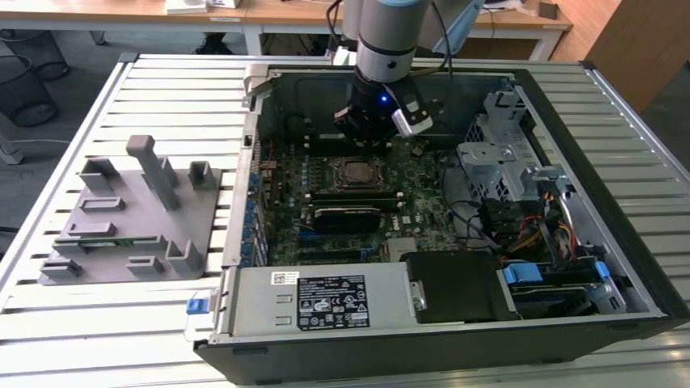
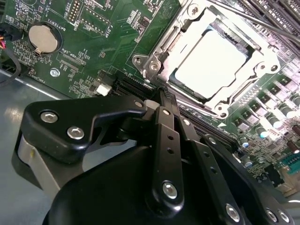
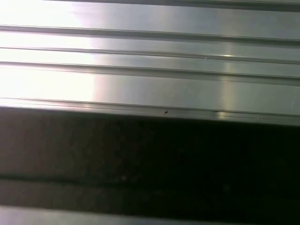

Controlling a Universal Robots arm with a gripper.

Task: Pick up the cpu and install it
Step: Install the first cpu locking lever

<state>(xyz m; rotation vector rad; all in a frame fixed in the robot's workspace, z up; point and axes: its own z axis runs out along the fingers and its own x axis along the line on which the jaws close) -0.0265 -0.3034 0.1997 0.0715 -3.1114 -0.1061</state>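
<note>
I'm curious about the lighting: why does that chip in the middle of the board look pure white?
In the second wrist view glare washes out the cpu lid inside its socket frame; in the exterior view the cpu looks grey, evenly lit.

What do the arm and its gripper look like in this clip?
In the exterior view, the arm is a silver-grey cylinder with a pale blue joint cap, a small blue light glowing near its wrist, and cables running beside it. In the second wrist view, the gripper is matte black, built of flat linkage bars joined by shiny silver screws.
</note>
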